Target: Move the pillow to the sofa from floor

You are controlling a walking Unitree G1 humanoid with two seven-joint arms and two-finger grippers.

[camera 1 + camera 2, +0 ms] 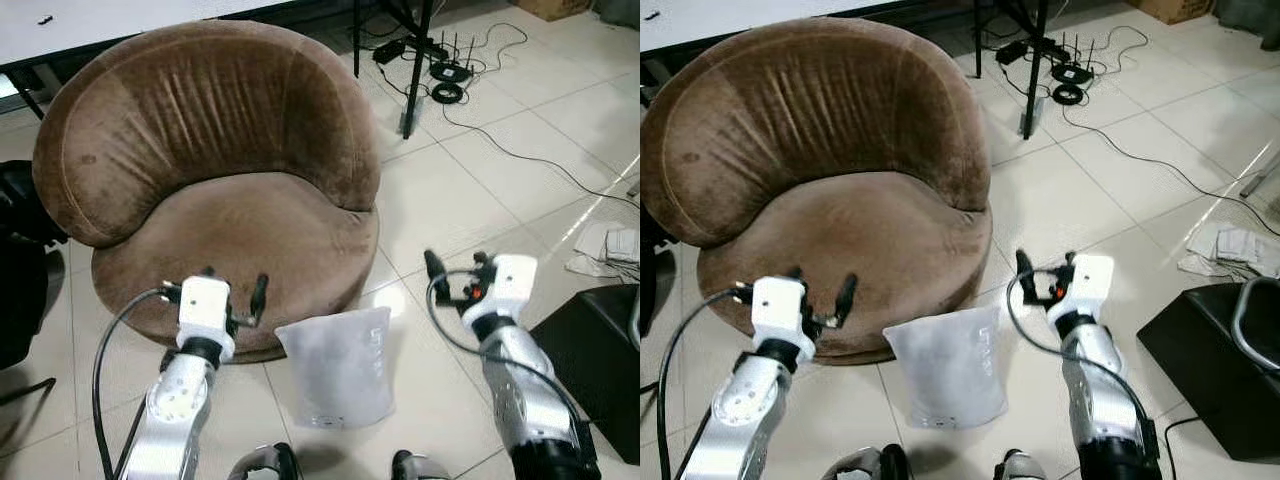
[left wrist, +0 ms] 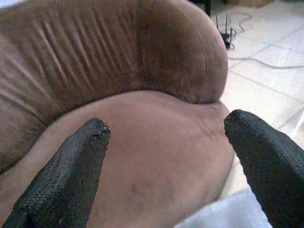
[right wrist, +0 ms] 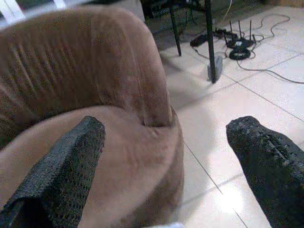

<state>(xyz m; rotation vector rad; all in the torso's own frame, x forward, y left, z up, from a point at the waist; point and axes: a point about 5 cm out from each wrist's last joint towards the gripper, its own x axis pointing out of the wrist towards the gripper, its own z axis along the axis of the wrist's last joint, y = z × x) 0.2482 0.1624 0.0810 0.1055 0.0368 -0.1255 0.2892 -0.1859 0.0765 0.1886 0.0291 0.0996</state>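
Observation:
A white pillow [image 1: 335, 365] stands on the tiled floor, right against the front of the round brown sofa [image 1: 220, 170]. My left gripper [image 1: 234, 285] hovers open over the sofa seat's front edge, just left of the pillow's top corner. On the pillow's other side my right gripper [image 1: 457, 268] is held open above the floor, a little apart from it. Between the left wrist view's black fingers [image 2: 66, 175] lies the sofa seat, with a pillow corner [image 2: 223, 213] low in the frame. The right wrist view looks past its fingers [image 3: 61, 175] at the sofa's right side and floor.
Cables and small routers [image 1: 445, 70] lie on the floor behind the sofa to the right, beside a black table leg [image 1: 415, 70]. A black box [image 1: 590, 350] sits by my right arm, white cloth [image 1: 610, 245] beyond it. A dark object [image 1: 20, 260] stands at the left.

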